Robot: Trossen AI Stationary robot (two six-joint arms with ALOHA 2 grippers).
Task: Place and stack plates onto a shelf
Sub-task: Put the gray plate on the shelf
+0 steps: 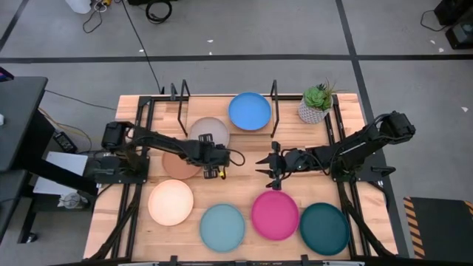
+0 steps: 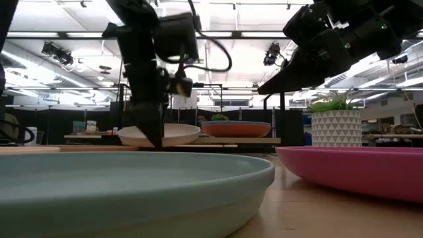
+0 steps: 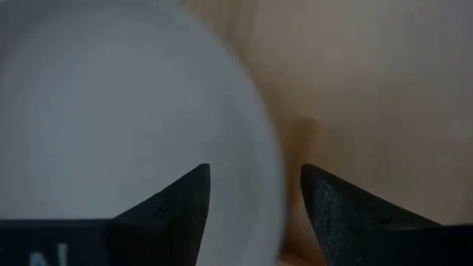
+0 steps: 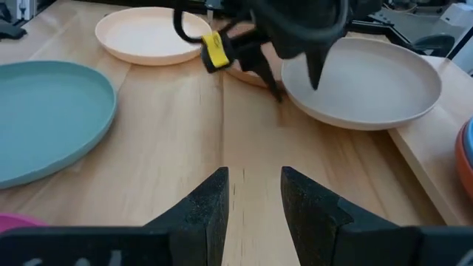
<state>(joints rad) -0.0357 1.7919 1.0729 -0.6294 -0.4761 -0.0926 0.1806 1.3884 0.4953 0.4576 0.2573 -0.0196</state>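
Two plates sit on the shelf (image 1: 222,112) at the table's far edge: a pale tan plate (image 1: 209,131) overhanging its front at the left end, and a blue plate (image 1: 249,111) over an orange plate (image 2: 236,129), whose rim shows beneath it in the low view, at the right end. Just in front of the tan one, partly under the left arm, lies a brownish plate (image 1: 179,165) on the table. Along the near side run a peach plate (image 1: 171,202), a light blue plate (image 1: 222,227), a magenta plate (image 1: 275,214) and a dark teal plate (image 1: 324,228).

The left gripper (image 1: 215,157) straddles the tan plate's rim, fingers (image 3: 334,207) apart, one on each side of the edge and not clamped. The right gripper (image 1: 267,164) hovers over bare wood mid-table, just beyond the magenta plate, fingers parted and holding nothing. A small potted plant (image 1: 316,103) stands beside the shelf's right upright.
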